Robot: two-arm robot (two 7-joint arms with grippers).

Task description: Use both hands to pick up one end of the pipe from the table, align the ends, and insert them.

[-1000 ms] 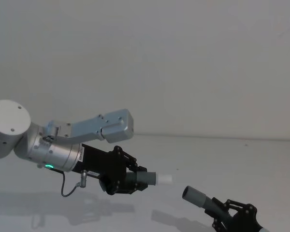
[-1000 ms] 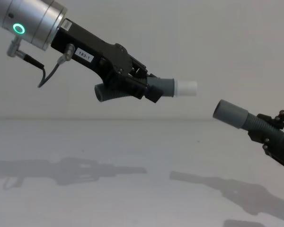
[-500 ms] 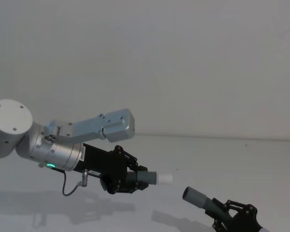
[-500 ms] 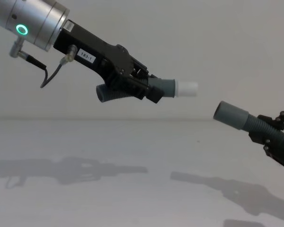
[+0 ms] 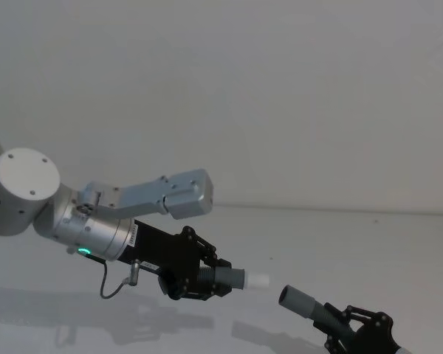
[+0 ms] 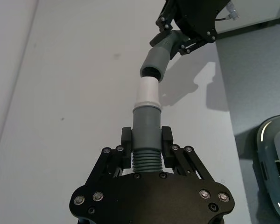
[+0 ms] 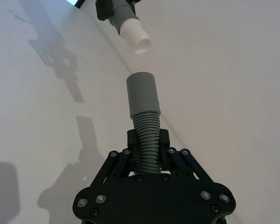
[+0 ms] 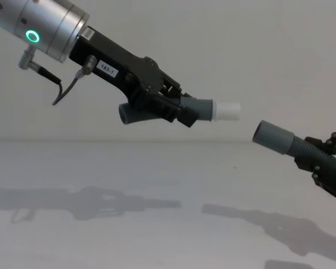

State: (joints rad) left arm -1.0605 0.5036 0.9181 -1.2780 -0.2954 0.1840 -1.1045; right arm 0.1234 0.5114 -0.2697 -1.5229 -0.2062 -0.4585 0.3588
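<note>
Both pipe pieces hang in the air above the white table (image 8: 157, 174). My left gripper (image 8: 182, 112) is shut on the smooth grey cuff of one piece, whose narrow white tip (image 8: 227, 110) points right toward the other piece. My right gripper (image 8: 320, 158), low at the right edge, is shut on the second ribbed piece, and its wide grey socket cuff (image 8: 273, 136) faces the tip. A small gap separates the two ends, and the socket sits slightly lower. In the left wrist view the white tip (image 6: 147, 91) almost lines up with the socket (image 6: 155, 63). In the head view the tip (image 5: 257, 281) sits just left of the socket (image 5: 299, 301).
A plain pale wall (image 5: 280, 96) rises behind the table. Shadows of both arms lie on the tabletop (image 8: 101, 202). Past the table's edge, the left wrist view shows grey floor and a white-rimmed object (image 6: 273, 154).
My left arm has shifted right and slightly down, bringing the white tip closer to the socket cuff. The right gripper and its piece have stayed still.
</note>
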